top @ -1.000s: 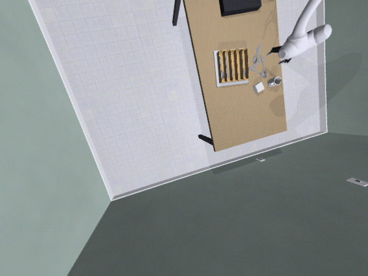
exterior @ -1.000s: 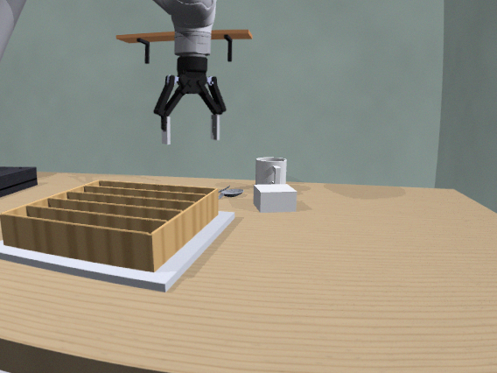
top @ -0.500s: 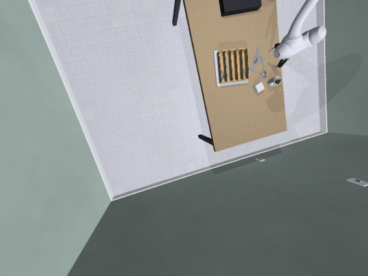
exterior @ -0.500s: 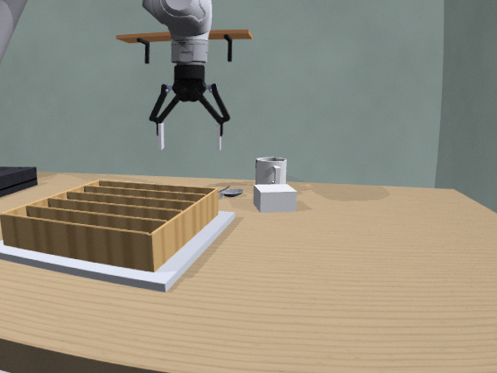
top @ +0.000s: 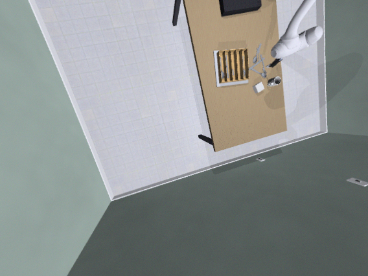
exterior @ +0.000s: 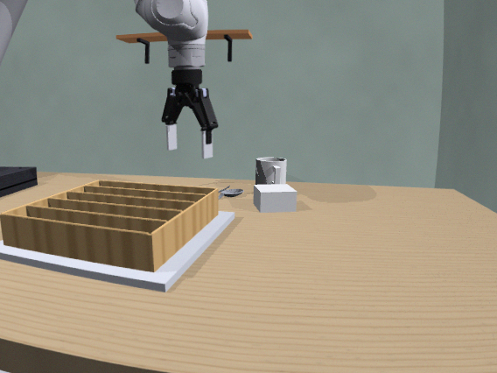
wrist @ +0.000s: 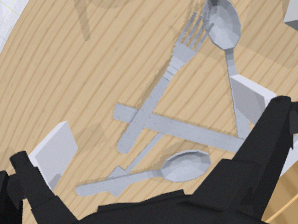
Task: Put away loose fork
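A: Exterior view first: how does the arm stand?

B: It comes down from the top, wrist vertical, and the gripper (exterior: 189,144) hangs high over the wooden table (exterior: 350,271), above the far right corner of the tray (exterior: 109,236). The jaws are spread wide with nothing between them.

A: And the loose fork?

B: In the wrist view the fork (wrist: 162,83) lies flat on the table below the gripper, tines next to the bowl of one spoon (wrist: 225,36), its handle crossed over a flat knife (wrist: 186,131). From the top it sits in the small cutlery heap just right of the tray.

A: Count the heap.

B: One fork, one knife, two spoons and one more thin piece, partly hidden; the second spoon (wrist: 153,172) lies nearest the gripper body.

A: Other things on the table?

B: One mug (exterior: 270,171), one white block (exterior: 275,198) just in front of it, and a dark slab (exterior: 15,177) at the far left.

A: What does the tray hold?

B: It has five long slots and rests on a white base. The top view shows greyish pieces in some slots, too small to tell forks from the rest. I cannot see inside the mug.
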